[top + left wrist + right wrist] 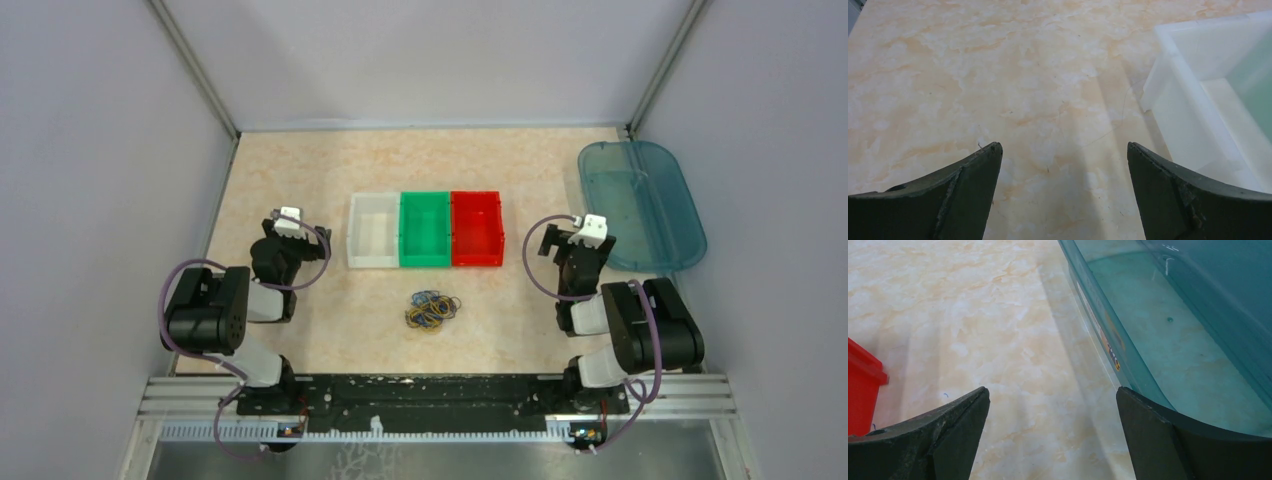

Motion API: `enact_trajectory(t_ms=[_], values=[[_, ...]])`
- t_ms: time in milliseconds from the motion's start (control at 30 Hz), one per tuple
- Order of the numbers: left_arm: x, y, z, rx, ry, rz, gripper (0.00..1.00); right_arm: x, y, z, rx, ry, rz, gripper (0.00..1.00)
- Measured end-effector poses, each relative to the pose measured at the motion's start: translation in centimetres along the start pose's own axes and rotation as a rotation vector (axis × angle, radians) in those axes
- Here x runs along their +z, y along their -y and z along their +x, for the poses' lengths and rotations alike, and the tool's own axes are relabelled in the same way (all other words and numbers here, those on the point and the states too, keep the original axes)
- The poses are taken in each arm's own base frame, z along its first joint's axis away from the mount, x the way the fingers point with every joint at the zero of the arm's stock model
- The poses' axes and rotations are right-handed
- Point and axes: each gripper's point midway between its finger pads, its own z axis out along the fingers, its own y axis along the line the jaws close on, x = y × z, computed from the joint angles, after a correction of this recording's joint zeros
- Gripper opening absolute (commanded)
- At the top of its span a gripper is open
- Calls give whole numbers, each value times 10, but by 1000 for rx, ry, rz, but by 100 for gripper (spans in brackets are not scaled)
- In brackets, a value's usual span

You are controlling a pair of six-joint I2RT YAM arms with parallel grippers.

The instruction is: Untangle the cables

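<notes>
Noting left claw (1063, 146) and right claw (1051, 390) spread, empty; we judge one pinch on cables (432, 310), lower centre, could drag the whole tangle.

Desk (320, 330): cream-beige marble pattern with pale orange veining. White bin (373, 230), green bin (425, 230), red bin (476, 229): each a single plain colour, unpatterned. Tray (640, 205): translucent teal-blue, with a pale label (1104, 339) marked in orange on its wall. Cables (432, 310): mixed dark brown, blue and yellow-orange strands. Left gripper (1063, 147) and right gripper (1052, 390): matt black fingers, scuffed grey.
</notes>
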Motion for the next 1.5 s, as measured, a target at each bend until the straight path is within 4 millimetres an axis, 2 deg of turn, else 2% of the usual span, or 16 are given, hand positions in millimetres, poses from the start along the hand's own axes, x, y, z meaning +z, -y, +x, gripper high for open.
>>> enact_trajectory(t_ms=[467,533,600,700,800,867,933,1067,1233,1400,1500], values=[[-1,-2,0,-7,-20,-15,100,-2,3,-2,7,-3,17,99],[2,-3,-6,-6,-50,-9,100,-3,6,-6,11,-21,40,99],[10,-4,-24,12,-59,4,100,-1,6,-23,38,-26,68,99],[21,-3,-55,52,-75,42,100,2,10,-73,100,35,109,99],[19,1,-69,68,-125,90,100,-8,8,-121,184,107,90,99],[14,6,-69,68,-176,131,100,-16,6,-137,261,116,78,99],[9,14,-68,61,-233,185,100,-24,0,-142,343,93,44,99],[-1,28,-73,31,-325,279,100,-40,-30,-132,415,-3,-118,99],[-12,40,-84,6,-393,359,100,-69,-83,-115,425,-126,-357,99],[-30,45,-67,-11,-495,392,100,-108,-143,-68,329,-335,-548,89],[-37,47,-62,-10,-526,401,100,-133,-170,-40,263,-442,-639,78]])
